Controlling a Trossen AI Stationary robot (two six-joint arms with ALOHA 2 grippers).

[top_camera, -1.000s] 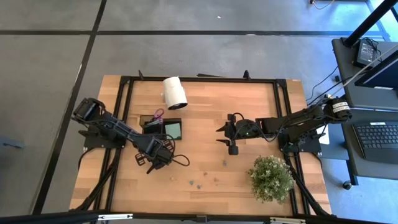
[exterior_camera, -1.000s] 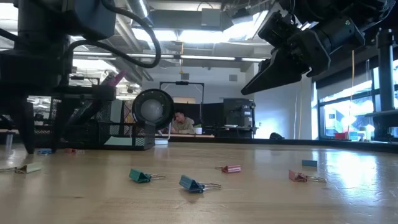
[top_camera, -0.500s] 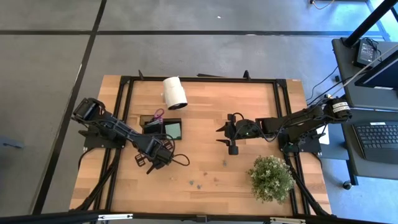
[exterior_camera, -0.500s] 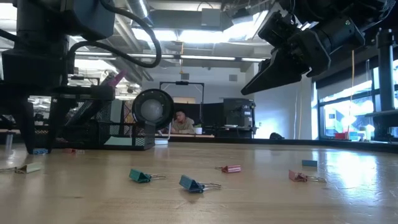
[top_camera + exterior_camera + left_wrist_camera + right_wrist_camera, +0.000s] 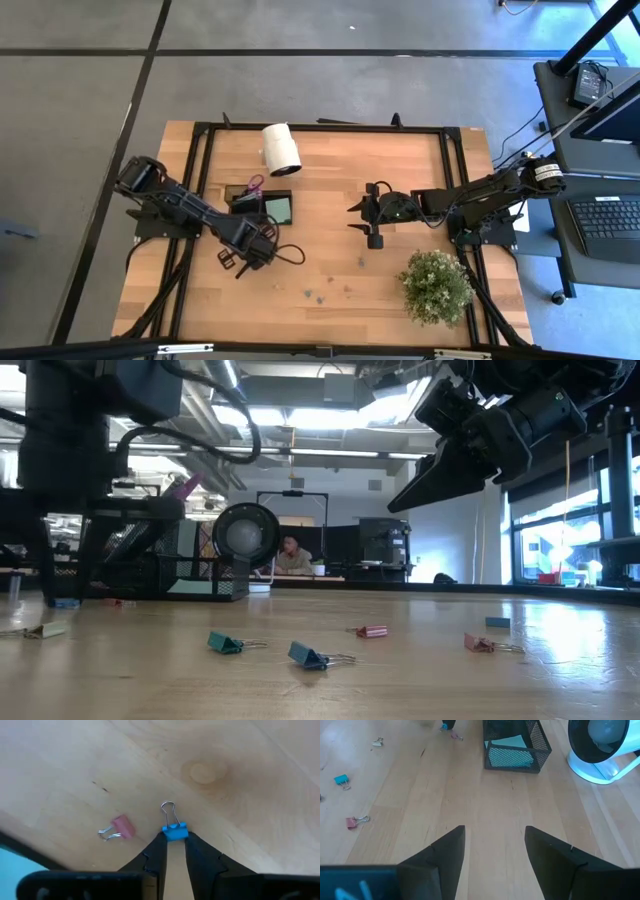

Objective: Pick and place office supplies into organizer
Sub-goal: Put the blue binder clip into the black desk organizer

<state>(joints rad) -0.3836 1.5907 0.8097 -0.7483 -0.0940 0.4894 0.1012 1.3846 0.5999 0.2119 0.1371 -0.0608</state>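
My left gripper point(image 5: 174, 840) points down at the table's near left point(image 5: 250, 255), shut on a small blue binder clip point(image 5: 174, 831). A pink clip point(image 5: 119, 827) lies on the wood beside it. The black mesh organizer point(image 5: 265, 205) stands just beyond. It holds a light green sticky-note pad point(image 5: 509, 742), and purple-handled scissors point(image 5: 255, 184) stick out of it. My right gripper point(image 5: 367, 215) hovers open above mid-table, with nothing between its fingers point(image 5: 495, 845). Several more clips point(image 5: 308, 655) lie loose on the near part of the table. My left gripper pinches the blue clip's body point(image 5: 174, 834) between its two fingertips point(image 5: 159, 842), one on each side. The fingers come from above, pointing down. The clip lies flat on the wood, and its wire handle point(image 5: 168, 810) sticks out past the fingertips.
A white cylindrical device stands on its base at the far edge behind the organizer. A bushy potted plant point(image 5: 436, 286) stands at the near right corner. A teal clip point(image 5: 341, 780) and a pink clip point(image 5: 355, 821) lie loose on the table.
My left gripper has stayed over the same spot and has rolled a little about its downward-pointing line. My right gripper and the loose clips have kept still.
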